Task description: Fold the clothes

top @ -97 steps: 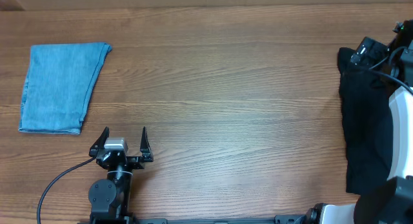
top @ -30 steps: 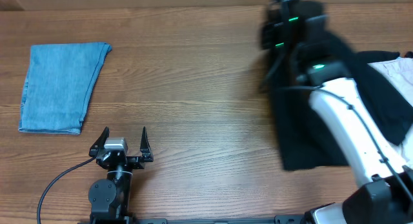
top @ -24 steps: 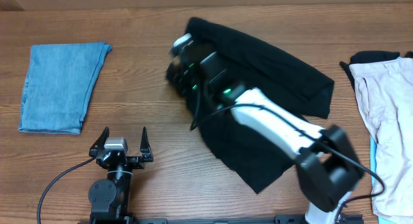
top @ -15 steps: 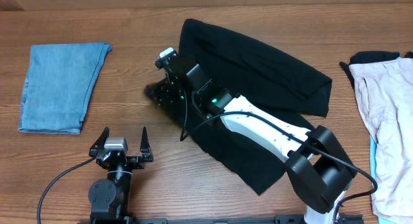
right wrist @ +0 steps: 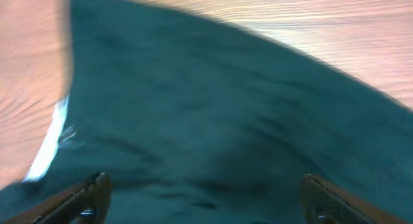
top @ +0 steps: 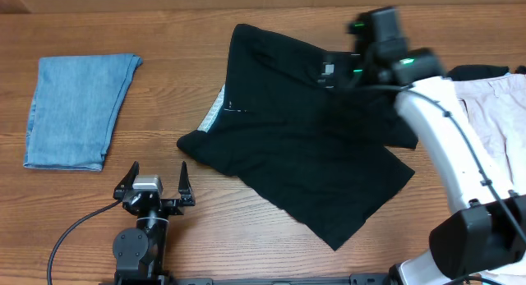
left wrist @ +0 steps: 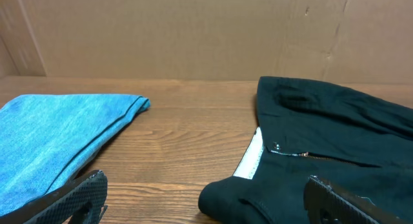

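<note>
A large black garment (top: 304, 141) of the clothes lies spread and rumpled across the middle of the table, with a white inner band (top: 212, 114) showing at its left edge. Above its upper right part hovers my right gripper (top: 333, 71), open, with nothing between its fingers; its wrist view shows blurred black cloth (right wrist: 226, 121) under the gripper (right wrist: 210, 204). My left gripper (top: 156, 182) rests open near the front edge, just left of the garment's near corner (left wrist: 239, 198). A folded light-blue denim piece (top: 78, 112) lies at the far left.
A beige garment (top: 501, 112) lies at the right edge, with a bit of dark cloth (top: 472, 71) beside it. My right arm (top: 448, 153) crosses above the black garment's right side. A cardboard wall (left wrist: 193, 30) backs the table.
My right gripper dragged the black garment from the right edge to the centre, opened, let it go and swung back to the right. The left arm has not moved.
</note>
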